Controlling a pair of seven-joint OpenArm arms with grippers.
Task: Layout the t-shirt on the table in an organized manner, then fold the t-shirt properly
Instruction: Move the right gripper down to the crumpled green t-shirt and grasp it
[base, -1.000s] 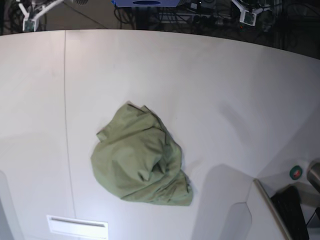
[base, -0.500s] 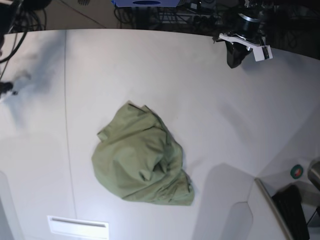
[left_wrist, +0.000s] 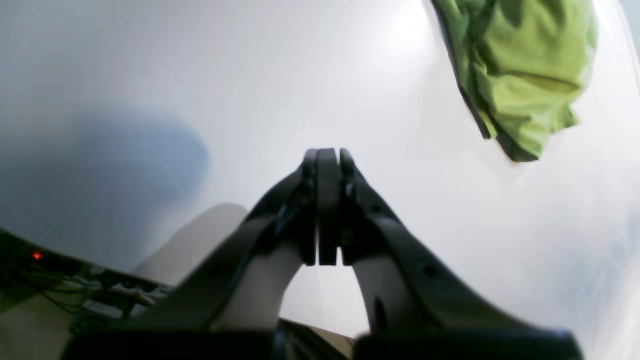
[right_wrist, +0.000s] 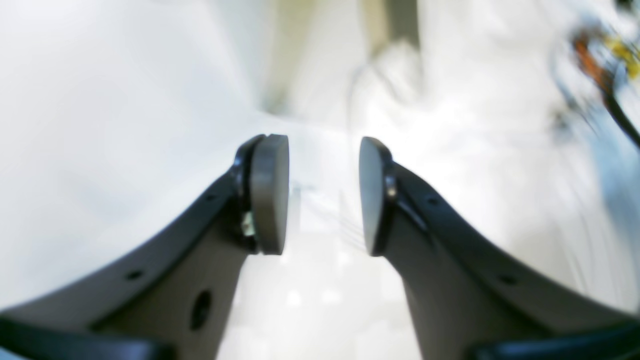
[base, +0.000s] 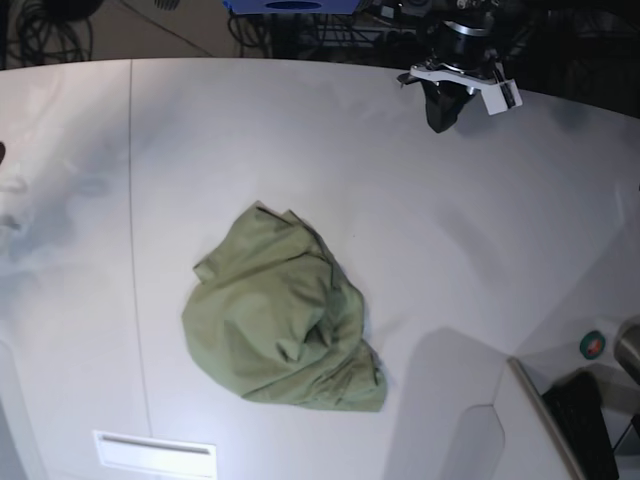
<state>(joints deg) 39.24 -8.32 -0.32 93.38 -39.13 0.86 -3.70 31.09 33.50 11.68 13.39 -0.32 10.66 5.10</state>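
Base view: t-shirt (base: 283, 322) in a crumpled green heap on the white counter (base: 480, 240), a little left of middle and toward the near edge, nothing spread or folded, so judged to be the very start of the laying-out step; left end effector (base: 440, 120) up over the far right edge, well apart from the cloth; right arm not clearly seen, only a faint blur at the left margin. Left wrist view: left end effector (left_wrist: 327, 165) clenched pad to pad on nothing, hanging above bare counter, with the t-shirt (left_wrist: 520, 70) off toward the upper right corner, untouched; closure plain here, unreadable from the base view. Right wrist view: right end effector (right_wrist: 324, 195) released, pads apart and empty, the view beyond mostly smeared white, with tan and dark strips at the top and coloured cables at upper right, no green anywhere, so no telling from here how near the cloth lies. Next move, as a judgement: parting the left pads, bringing both arms in to the heap, pinching separate hems or shoulders rather than the bunched middle, then drawing outward to flatten
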